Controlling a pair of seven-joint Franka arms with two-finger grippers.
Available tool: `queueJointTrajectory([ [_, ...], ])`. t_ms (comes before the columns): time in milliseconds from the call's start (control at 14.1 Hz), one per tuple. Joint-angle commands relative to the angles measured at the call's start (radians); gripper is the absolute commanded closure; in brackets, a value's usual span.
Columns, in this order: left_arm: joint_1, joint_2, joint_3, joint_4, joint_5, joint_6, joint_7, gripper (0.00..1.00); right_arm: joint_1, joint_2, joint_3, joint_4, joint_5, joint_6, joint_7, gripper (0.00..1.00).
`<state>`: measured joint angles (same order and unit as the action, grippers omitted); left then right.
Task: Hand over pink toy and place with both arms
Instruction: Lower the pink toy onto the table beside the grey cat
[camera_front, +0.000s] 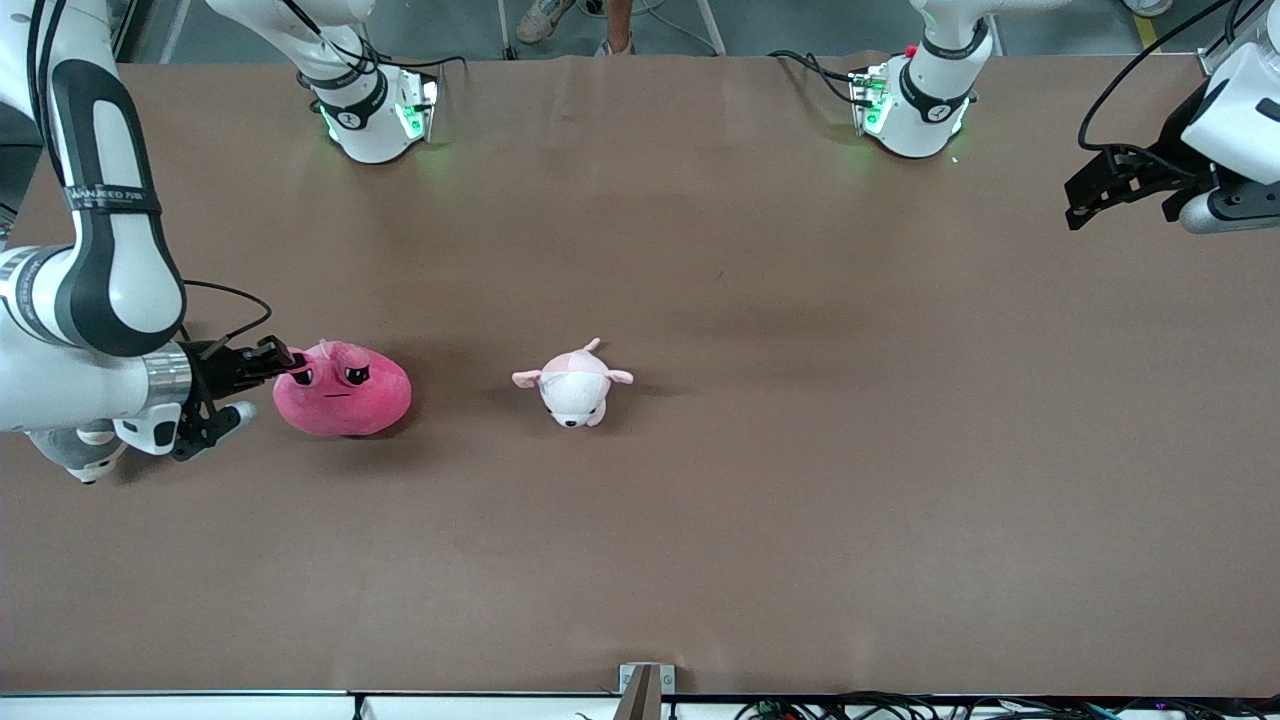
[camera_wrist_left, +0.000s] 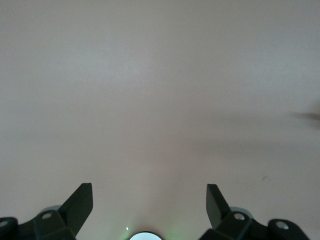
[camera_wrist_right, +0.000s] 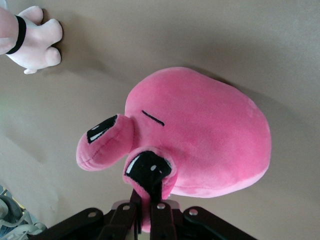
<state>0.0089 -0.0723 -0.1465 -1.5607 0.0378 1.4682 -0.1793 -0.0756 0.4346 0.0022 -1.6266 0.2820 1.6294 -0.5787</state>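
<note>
Flat brown matte table (camera_front: 700, 250) w/ 2 plush on it: round hot-pink angry-eyed plush toy (camera_front: 345, 392) at ~9 o'clock of table centre; small pale pink-and-white plush animal (camera_front: 573, 385) near centre, apart from it.

Two plush toys (one pink toy (camera_front: 342, 391), one pale plush animal (camera_front: 573, 383)) and two arms (camera_front: 90, 290) (camera_front: 1235, 110).

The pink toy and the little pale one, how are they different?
The pink toy is hot pink, round and bigger; the pale plush animal is smaller, light pink and white. The pink toy has angry black eyes and is pinched by the right pincer; the pale plush animal lies free, nearer the table's middle. Both are soft toys on the table.
</note>
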Motion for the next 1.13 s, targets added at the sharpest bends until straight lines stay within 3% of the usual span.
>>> queueJointTrajectory([
  [0, 0.011, -0.02, 0.002, -0.012, -0.004, -0.006, 0.044, 0.0, -0.024, 0.016, 0.018, 0.01, 0.011, 0.007, -0.017, 0.99],
  [496, 0.048, -0.02, 0.001, -0.009, -0.028, -0.017, 0.081, 0.0, -0.026, 0.039, 0.018, 0.007, 0.008, 0.046, -0.03, 0.97],
  [708, 0.042, -0.023, -0.014, -0.009, -0.032, -0.026, 0.098, 0.0, -0.026, 0.047, 0.016, 0.007, -0.001, 0.067, -0.03, 0.9],
  [779, 0.04, -0.024, -0.016, -0.009, -0.032, -0.025, 0.141, 0.0, -0.027, 0.056, 0.015, 0.007, -0.001, 0.069, -0.026, 0.76],
  [850, 0.042, -0.026, -0.016, -0.009, -0.033, -0.025, 0.165, 0.0, -0.03, 0.064, 0.015, 0.007, -0.001, 0.072, -0.021, 0.75],
  [992, 0.042, -0.029, -0.016, -0.009, -0.033, -0.028, 0.166, 0.0, -0.033, 0.067, 0.013, 0.007, -0.004, 0.092, -0.018, 0.6],
  [1062, 0.043, -0.03, -0.016, -0.009, -0.033, -0.035, 0.172, 0.0, -0.038, 0.067, 0.013, 0.008, -0.004, 0.092, -0.02, 0.36],
])
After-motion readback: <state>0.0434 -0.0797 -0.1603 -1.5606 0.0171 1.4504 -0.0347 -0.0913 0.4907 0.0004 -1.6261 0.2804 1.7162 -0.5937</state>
